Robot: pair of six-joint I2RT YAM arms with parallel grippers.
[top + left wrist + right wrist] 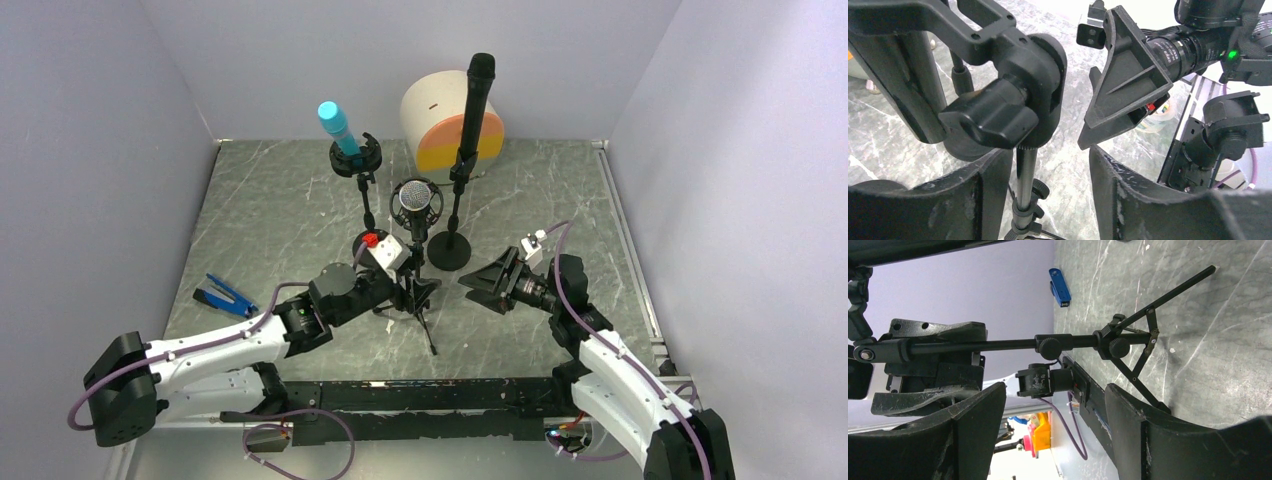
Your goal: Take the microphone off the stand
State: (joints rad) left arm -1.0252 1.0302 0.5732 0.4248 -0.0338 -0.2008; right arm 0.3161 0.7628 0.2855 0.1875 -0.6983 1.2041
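Centrally on surface (280, 215): black microphone (415, 197) sits in cradle atop tripod stand (425, 312), head up. Left gripper (1050, 172) high at stand; jaws spread, thin pole (1025, 170) between them, no contact visible. Right gripper (1053, 405) just right of stand, jaws released, holding nothing. Blue tool (224, 296) lies near left edge.

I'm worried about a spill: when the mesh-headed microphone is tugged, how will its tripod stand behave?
The tripod stand is probably top-heavy: the microphone sits high on its thin pole above spindly legs, so a sideways pull could tip it. It looks light and may slide on the smooth table. The left gripper, open around the pole, could steady it.
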